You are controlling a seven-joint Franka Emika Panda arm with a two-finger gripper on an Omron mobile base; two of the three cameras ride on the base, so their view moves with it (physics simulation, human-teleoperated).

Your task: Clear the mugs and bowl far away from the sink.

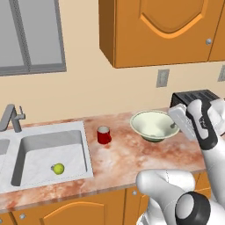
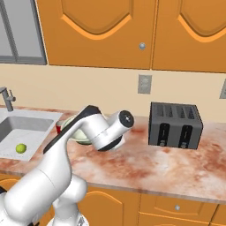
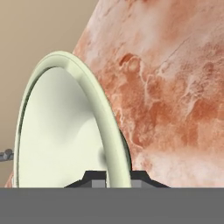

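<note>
The pale cream-green bowl [image 1: 151, 124] is held in the air above the marble counter [image 1: 132, 158], right of the red mug [image 1: 104, 135]. My gripper [image 1: 174, 126] reaches down over the bowl's right rim. In the hand view the bowl [image 3: 61, 131] stands on edge, and its rim passes between my two dark fingertips [image 3: 94, 176], which press it from both sides, one inside and one outside. In the right base view my arm hides most of the bowl [image 2: 76, 133] and leaves a sliver of the mug [image 2: 58, 128]. The grey sink [image 1: 87, 147] lies at the left with its faucet [image 1: 13, 117].
A small yellow-green ball [image 1: 58, 168] lies in the sink basin. A black toaster [image 2: 175, 125] stands against the wall to the right of the bowl. Orange wall cabinets [image 1: 162, 30] hang above the counter. Bare marble stretches between bowl and toaster.
</note>
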